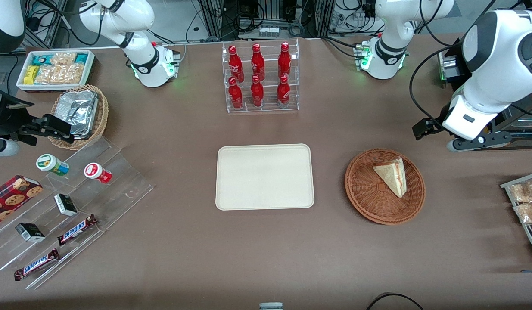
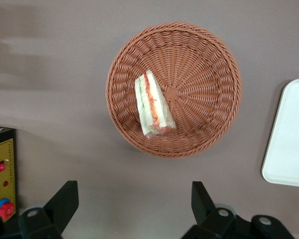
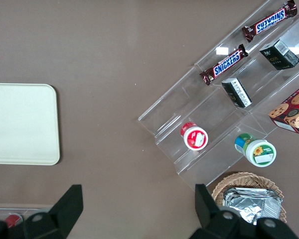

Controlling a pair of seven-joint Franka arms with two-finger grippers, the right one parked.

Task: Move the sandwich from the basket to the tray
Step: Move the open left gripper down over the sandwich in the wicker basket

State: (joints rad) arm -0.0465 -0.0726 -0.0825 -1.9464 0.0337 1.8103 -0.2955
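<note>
The sandwich (image 1: 393, 175) is seen lying in the basket (image 1: 369, 202), beside the tray (image 1: 231, 193) toward the working arm's end of the table. Its red and green filling is shown only in the left wrist view. There the gripper (image 2: 134, 203) is seen high above the table, farther from the front camera than the basket, jaws spread wide and holding nothing.

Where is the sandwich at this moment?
The sandwich lies in the basket, beside the tray toward the working arm's end. The open gripper hangs above the table near the basket, apart from it.
</note>
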